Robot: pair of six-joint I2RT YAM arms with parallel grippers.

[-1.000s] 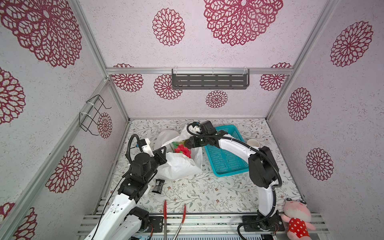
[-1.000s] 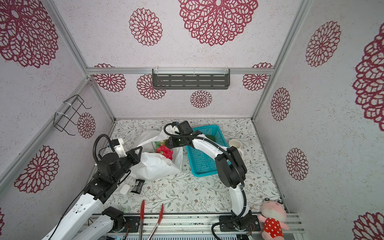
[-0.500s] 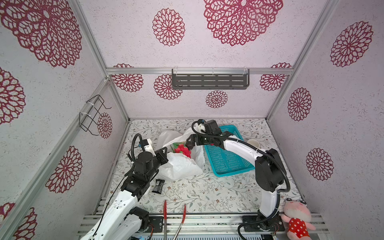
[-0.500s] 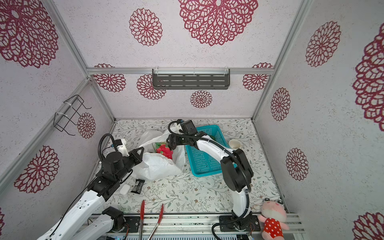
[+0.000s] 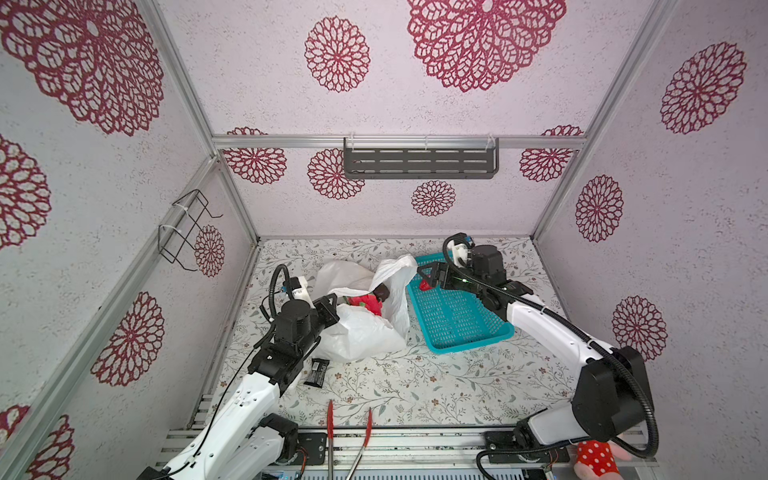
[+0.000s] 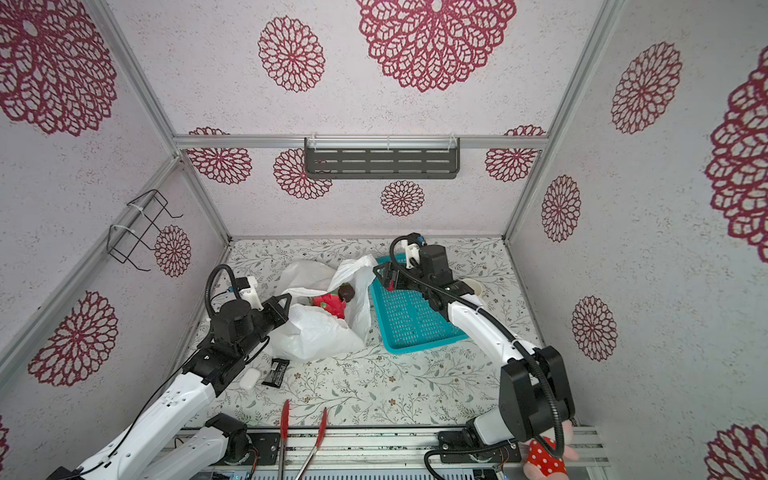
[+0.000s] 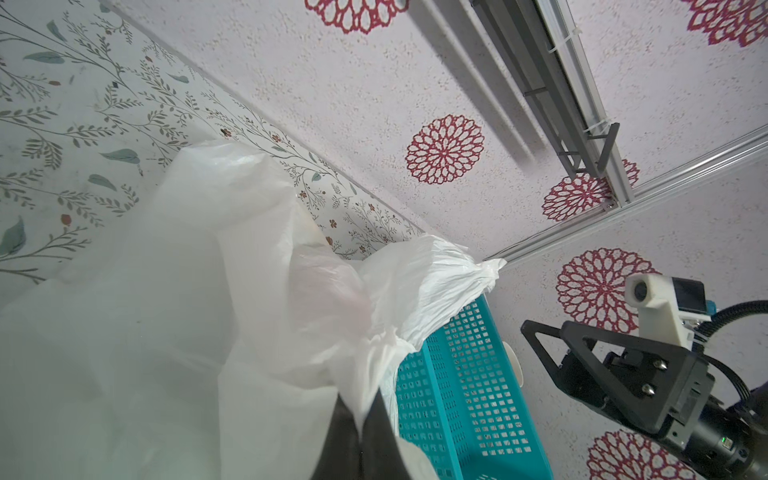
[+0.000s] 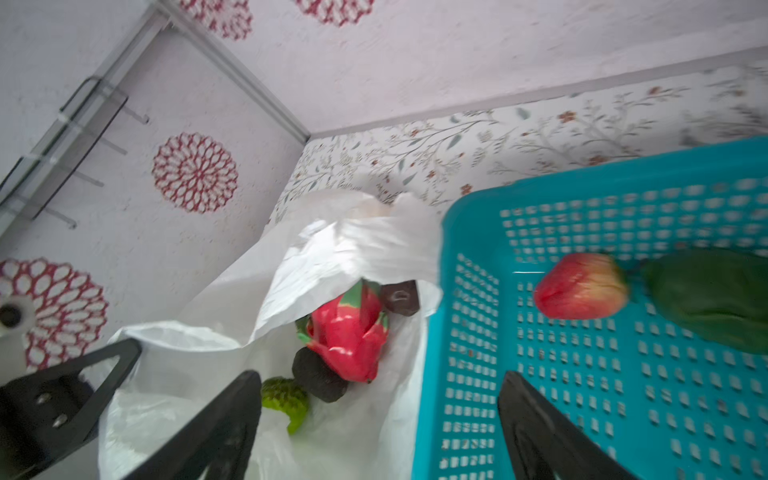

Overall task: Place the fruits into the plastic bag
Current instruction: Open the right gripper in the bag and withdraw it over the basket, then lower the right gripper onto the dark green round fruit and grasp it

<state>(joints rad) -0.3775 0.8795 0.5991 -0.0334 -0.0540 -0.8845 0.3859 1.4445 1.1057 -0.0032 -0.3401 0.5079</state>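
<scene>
The right gripper [image 5: 419, 277] has pulled back from the mouth of the plastic bag [image 5: 361, 332] and now hangs over the far corner of the teal basket [image 5: 471, 345], its jaws spread wide and holding nothing. A dark brown fruit [image 5: 380, 293] that was not in the bag's opening a second ago now sits there, touching the red-pink spiky fruit [image 5: 368, 303]. The left gripper [image 7: 360, 419] is clamped shut on a fold of the bag's rim, holding that side of the mouth up. The bag lies crumpled on the floral table just beside the basket, with one handle loop draped against the basket's wall. The right wrist view shows two more fruits deeper in the bag, a second dark one [image 8: 320, 380] and a bumpy green one [image 8: 286, 401]. Two remain in the basket, a red fruit [image 8: 579, 291] and a smooth green fruit [image 8: 715, 299], lying close together (that view is blurred, so whether they touch is unclear). The step in hand appears to be the reach for the next fruit. The next move likely calls for lowering the open jaws around the red fruit, closing, lifting clear of the basket wall, and crossing to the held-open mouth without snagging the draped handle.
</scene>
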